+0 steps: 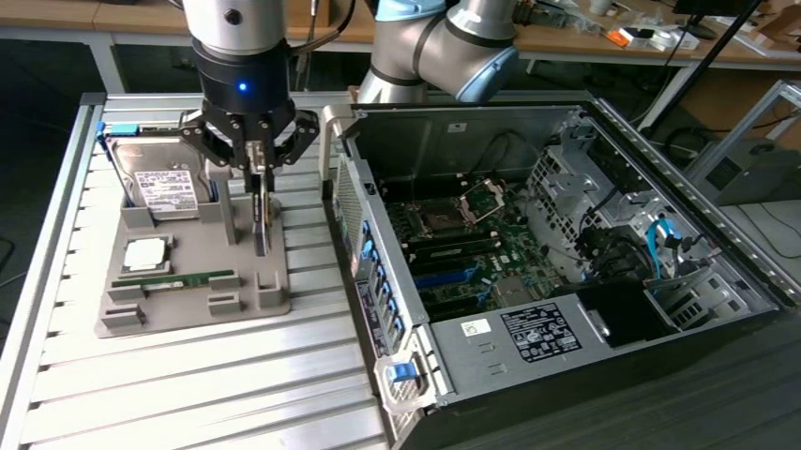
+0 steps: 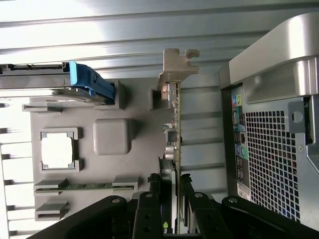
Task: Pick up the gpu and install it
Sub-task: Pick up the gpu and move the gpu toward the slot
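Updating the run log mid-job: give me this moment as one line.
phase: pick | gripper: shut on gpu | gpu: upright in the air above grey tray | computer case: open, gpu not installed

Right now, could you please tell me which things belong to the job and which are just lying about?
Job: gpu, claw gripping it, open computer case.
Lying about: hard drive, processor chip, memory stick.

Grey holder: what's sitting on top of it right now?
Hard drive, processor chip, and green memory stick; the gpu hangs above it between the fingers. Covered: the holder surface beneath the drive.
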Action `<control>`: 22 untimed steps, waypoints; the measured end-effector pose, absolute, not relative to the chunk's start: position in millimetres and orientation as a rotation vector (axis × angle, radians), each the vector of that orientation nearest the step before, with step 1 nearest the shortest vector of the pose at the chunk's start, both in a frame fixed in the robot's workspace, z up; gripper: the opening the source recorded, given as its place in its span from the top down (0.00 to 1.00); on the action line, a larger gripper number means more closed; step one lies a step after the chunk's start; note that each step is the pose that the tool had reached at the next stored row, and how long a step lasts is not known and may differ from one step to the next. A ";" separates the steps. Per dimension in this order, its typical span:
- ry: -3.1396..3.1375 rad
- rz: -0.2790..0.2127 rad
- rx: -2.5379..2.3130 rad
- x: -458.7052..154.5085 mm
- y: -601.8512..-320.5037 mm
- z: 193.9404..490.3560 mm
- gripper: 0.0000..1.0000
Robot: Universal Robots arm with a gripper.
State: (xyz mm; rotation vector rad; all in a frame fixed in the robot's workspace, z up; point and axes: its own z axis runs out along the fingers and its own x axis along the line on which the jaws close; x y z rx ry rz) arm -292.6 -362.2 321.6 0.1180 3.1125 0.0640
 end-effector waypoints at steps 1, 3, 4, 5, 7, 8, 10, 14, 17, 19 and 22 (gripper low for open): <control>3.112 0.064 0.118 -292.6 -362.2 322.0 0.73; 3.113 0.064 0.118 -292.6 -362.2 322.7 0.73; 3.112 0.064 0.118 -292.6 -362.2 323.0 0.73; 3.112 0.064 0.118 -292.6 -362.2 323.4 0.73; 3.112 0.064 0.118 -292.6 -362.2 324.5 0.73; 3.112 0.064 0.118 -292.6 -362.2 324.9 0.73; 3.112 0.064 0.118 -292.6 -362.2 325.6 0.73; 3.112 0.064 0.118 -292.6 -362.2 327.1 0.73; 3.112 0.064 0.118 -292.6 -362.2 328.2 0.73; 3.112 0.064 0.118 -292.5 -362.2 328.8 0.73; 3.112 0.064 0.118 -292.6 -362.2 330.0 0.73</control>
